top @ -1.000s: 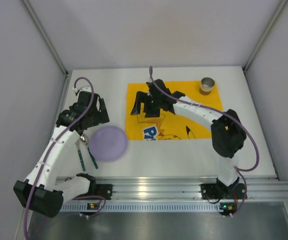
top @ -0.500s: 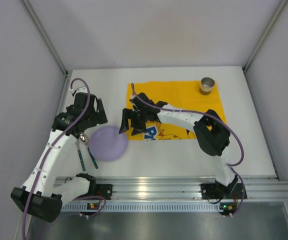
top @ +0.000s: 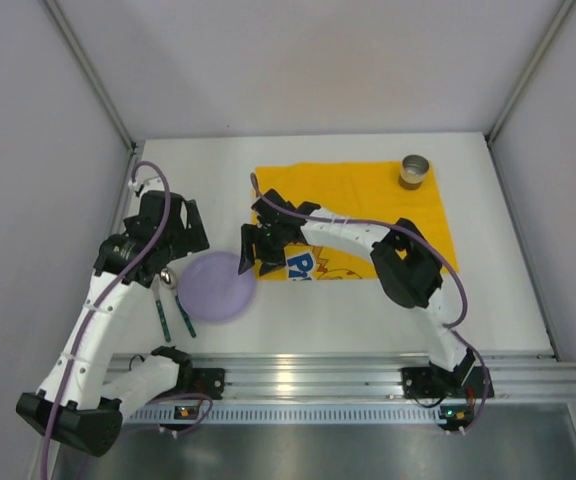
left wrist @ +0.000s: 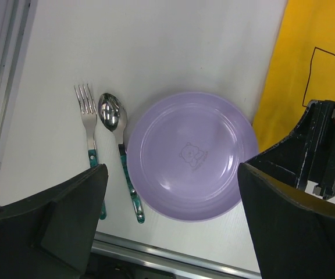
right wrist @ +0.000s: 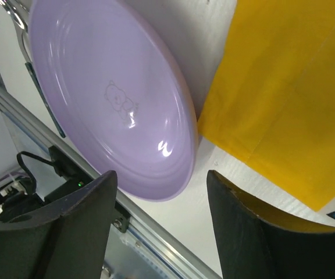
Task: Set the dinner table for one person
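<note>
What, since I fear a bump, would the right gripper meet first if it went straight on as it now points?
Probably the rim of the purple plate: the right gripper points at its edge beside the yellow cloth. Depth is unclear; it might reach the white table instead.

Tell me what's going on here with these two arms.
A place setting is underway on the table. The purple plate lies flat left of the yellow cloth, with a fork and spoon side by side on its left. The right gripper, jaws open, is at the plate's right rim, not gripping it. The left gripper hangs wide open above the plate, holding nothing. A metal cup stands on the cloth's far right corner.
</note>
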Controlling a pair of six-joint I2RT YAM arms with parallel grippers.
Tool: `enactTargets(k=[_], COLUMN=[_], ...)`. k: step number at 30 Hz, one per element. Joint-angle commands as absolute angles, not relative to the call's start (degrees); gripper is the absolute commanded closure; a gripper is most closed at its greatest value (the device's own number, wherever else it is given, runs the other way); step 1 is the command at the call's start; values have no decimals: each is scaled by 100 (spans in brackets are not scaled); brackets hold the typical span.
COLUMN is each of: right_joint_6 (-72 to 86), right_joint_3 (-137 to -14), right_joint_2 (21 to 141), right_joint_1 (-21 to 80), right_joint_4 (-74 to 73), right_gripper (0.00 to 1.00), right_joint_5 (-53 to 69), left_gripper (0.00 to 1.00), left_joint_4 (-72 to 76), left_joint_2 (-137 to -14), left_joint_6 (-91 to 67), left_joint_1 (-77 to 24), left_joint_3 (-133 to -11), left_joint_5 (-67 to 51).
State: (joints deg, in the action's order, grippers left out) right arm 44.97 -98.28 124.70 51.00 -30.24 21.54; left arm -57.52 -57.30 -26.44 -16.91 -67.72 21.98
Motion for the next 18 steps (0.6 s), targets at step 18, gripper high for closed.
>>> enactTargets(k=[18], right_joint_6=[4201], right_joint_3=[-10758], right_joint_2=[13140], right_joint_1=[5396], right_joint_4=[-3516], right_gripper=[69], right_joint_5=[2118], left_gripper=[2], left_joint_4=[-5748], left_joint_2=[-5678], left_joint_6=[-2672], left_joint_1=[-1644], left_joint_3=[-6732], left_joint_5=[2338])
